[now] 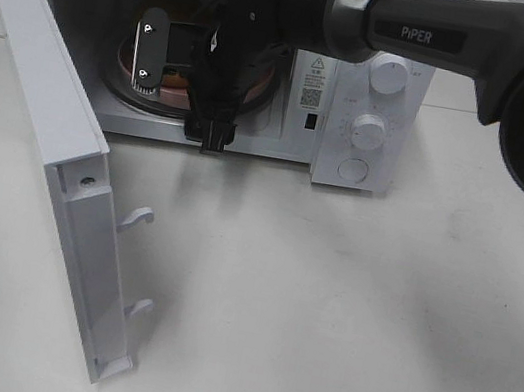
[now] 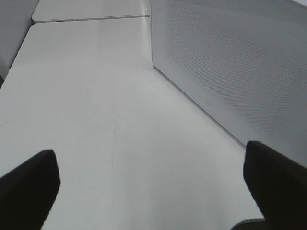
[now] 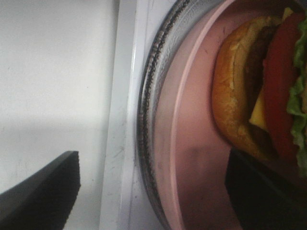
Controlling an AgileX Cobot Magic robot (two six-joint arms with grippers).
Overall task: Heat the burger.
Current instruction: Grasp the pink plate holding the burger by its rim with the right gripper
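Plainly, the right gripper [image 3: 153, 163] has its jaws wide apart and clamps nothing. One dark finger [image 3: 41, 191] hangs outside the oven's front sill. The other sits low over the pink plate [image 3: 192, 143], right beside the burger [image 3: 254, 96]; whether it touches the plate is hard to judge in that shadow. The plate's rim and the ribbed edge of the glass turntable [image 3: 146, 105] lie between the two fingers.

The burger rests on the pink plate, which sits on the turntable inside the microwave [image 1: 372, 33]. Its tan bun, dark patty, yellow cheese, red slice and green lettuce all show in the right wrist view. From the high camera the black arm [image 1: 260, 33] reaching into the cavity hides most of the burger.

The microwave door [image 1: 52, 118] stands swung fully open on the left, and two round knobs [image 1: 389, 74] sit on the panel at right.

The left gripper [image 2: 149, 153] is also spread wide and holds nothing. It hangs above the white table [image 2: 96, 96], beside the microwave's perforated side wall.
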